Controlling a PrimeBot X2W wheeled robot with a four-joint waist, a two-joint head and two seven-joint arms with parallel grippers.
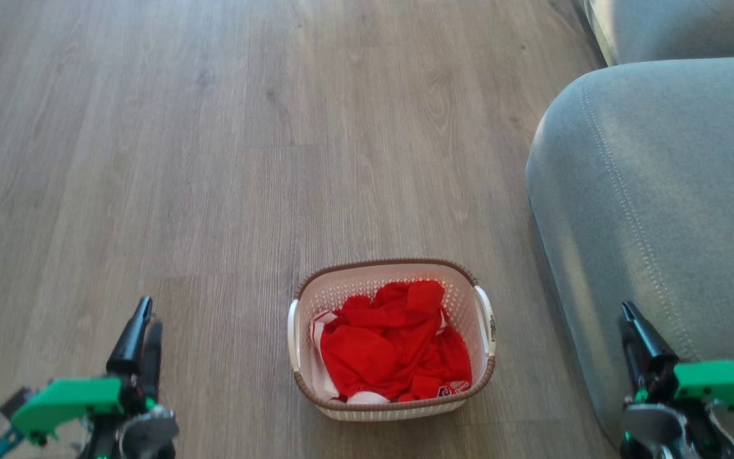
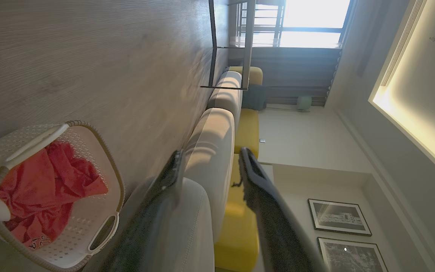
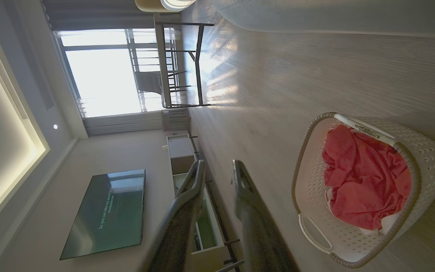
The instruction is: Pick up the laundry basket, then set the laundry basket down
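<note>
The laundry basket (image 1: 341, 294) stands on the wooden floor between my two grippers. It is small, white and perforated, with a brown braided rim and white side handles, and a crumpled red-and-white garment (image 1: 392, 347) lies inside. My left gripper (image 1: 150, 312) hovers to its left, open and empty, well apart from it. My right gripper (image 1: 628, 315) hangs to its right beside the sofa, fingers apart and holding nothing. The left wrist view has the laundry basket (image 2: 100, 213) to the left of the left gripper (image 2: 212, 153). The right wrist view has the laundry basket (image 3: 429, 151) to the right of the right gripper (image 3: 219, 163).
A grey sofa (image 1: 660, 191) fills the right side, close behind my right gripper. Bare wooden floor (image 1: 214, 159) stretches ahead and to the left. Farther off stand a black metal-frame table (image 2: 229, 45) and a low cabinet under a wall television (image 3: 108, 211).
</note>
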